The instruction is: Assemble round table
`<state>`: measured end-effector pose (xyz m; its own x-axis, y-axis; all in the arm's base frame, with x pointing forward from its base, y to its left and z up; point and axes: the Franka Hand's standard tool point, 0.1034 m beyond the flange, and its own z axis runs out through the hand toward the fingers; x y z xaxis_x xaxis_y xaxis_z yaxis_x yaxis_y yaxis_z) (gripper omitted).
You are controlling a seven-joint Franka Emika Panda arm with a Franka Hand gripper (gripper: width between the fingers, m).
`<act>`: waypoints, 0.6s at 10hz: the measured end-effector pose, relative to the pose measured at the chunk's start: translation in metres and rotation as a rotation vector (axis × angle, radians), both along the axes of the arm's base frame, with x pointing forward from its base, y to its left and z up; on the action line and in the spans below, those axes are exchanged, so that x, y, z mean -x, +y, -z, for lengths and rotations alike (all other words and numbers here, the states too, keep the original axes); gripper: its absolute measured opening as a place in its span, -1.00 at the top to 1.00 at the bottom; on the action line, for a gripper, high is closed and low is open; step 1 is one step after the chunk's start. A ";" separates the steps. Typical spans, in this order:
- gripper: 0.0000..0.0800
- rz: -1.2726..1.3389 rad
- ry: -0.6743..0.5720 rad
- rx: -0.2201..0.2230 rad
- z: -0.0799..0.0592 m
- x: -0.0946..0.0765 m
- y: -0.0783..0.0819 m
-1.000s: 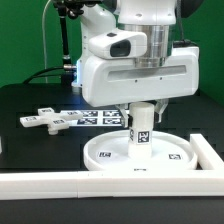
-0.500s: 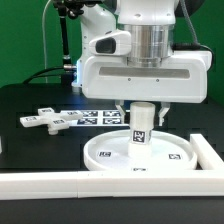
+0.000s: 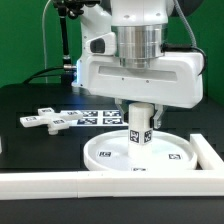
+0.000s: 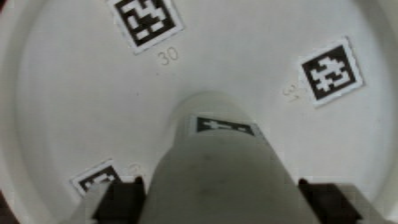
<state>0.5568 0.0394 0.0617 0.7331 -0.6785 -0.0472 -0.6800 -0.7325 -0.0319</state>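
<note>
The large rimmed round disc (image 3: 140, 152) lies on the black table near the front. The short white cylinder post (image 3: 139, 130), with tags on its side, stands upright over the disc's middle. My gripper (image 3: 138, 105) is shut on the post's upper part from above. In the wrist view the post (image 4: 217, 160) runs between my two dark fingers (image 4: 121, 200), and the disc (image 4: 107, 100) with several tags lies below it. The flat cross-shaped piece (image 3: 42, 121) lies on the table at the exterior view's left, apart from my gripper.
The marker board (image 3: 97, 118) lies behind the disc. Long white border bars run along the front edge (image 3: 60, 180) and the exterior view's right (image 3: 208, 152). A green wall stands at the back.
The gripper and wrist have turned about the vertical axis while holding the post over the disc. The post's tags have shifted slightly; the disc and cross piece have not moved.
</note>
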 end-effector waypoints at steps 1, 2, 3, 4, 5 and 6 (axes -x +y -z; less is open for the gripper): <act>-0.02 0.114 -0.002 -0.013 0.000 0.000 0.000; -0.02 0.238 -0.002 -0.028 0.000 0.000 0.000; -0.02 0.348 0.001 -0.041 0.000 0.001 0.000; -0.02 0.464 0.012 -0.051 0.000 0.001 0.002; -0.02 0.554 0.021 -0.063 0.000 0.000 0.002; -0.02 0.621 0.037 -0.078 -0.001 0.001 0.001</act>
<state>0.5561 0.0407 0.0624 0.1998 -0.9710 -0.1311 -0.9798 -0.1965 -0.0378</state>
